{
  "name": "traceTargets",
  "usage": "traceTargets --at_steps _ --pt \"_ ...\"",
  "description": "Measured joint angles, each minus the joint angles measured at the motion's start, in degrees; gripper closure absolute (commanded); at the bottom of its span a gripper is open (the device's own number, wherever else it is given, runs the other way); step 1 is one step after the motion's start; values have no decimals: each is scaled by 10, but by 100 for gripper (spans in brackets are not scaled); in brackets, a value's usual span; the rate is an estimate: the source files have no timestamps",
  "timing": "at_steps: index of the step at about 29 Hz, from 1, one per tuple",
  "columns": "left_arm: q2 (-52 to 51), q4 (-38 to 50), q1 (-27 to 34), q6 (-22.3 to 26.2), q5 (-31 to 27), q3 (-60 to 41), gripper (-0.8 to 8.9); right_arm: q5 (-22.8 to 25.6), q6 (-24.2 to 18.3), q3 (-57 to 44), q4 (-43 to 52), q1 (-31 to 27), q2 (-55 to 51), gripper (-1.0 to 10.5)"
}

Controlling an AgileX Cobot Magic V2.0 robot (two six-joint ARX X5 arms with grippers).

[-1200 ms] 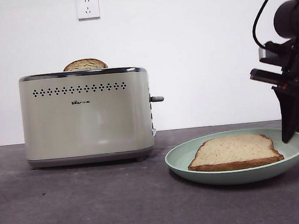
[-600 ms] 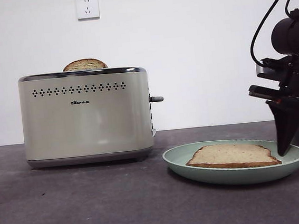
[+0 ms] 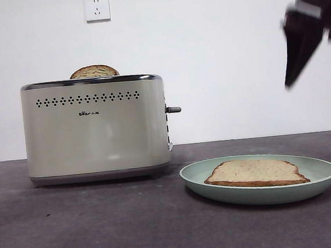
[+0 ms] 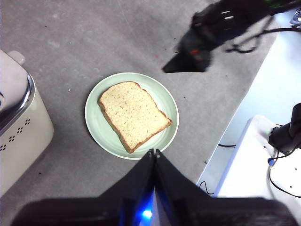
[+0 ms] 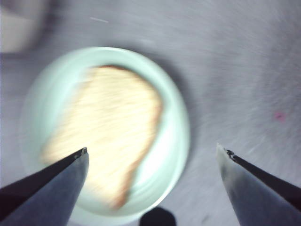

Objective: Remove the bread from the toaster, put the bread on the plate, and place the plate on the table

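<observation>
The plate (image 3: 260, 179) now sits flat on the table (image 3: 105, 229) just beside the toaster (image 3: 95, 129), with a slice of bread (image 3: 256, 173) lying level in it; a second ago it hung tilted, its far rim pinched by the right hand (image 3: 314, 57), and half a second ago it was settling down with that hand still at the rim. The right hand has since let go and swung up high and clear of the plate, its two jaws spread wide apart in its own wrist view, which looks down (blurred by motion) on the bread and plate below. The left hand (image 4: 154, 153) hovers above the scene with its jaws pressed together and nothing between them. A second domed slice (image 3: 94, 71) pokes from the toaster's slot, untouched. Judged from how things lie, all three steps look done for this slice: bread out, bread on plate, plate set on the table; what remains, if anything, is the arm's retreat and perhaps the slice left in the toaster
</observation>
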Motion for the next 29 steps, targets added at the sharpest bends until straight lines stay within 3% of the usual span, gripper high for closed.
traceTargets --at_steps 4,8,13,20,29 --pt "0 1 0 0 0 0 822 -63 0 0 -55 21 -129 513" --pt "0 2 0 0 0 0 822 -72 -3 0 -102 47 -223 516" --pt "0 2 0 0 0 0 822 -72 -5 0 -151 77 -302 706" --pt "0 2 0 0 0 0 822 -91 -20 0 -246 86 -339 963" --pt "0 2 0 0 0 0 822 -101 -39 0 -260 88 -335 957"
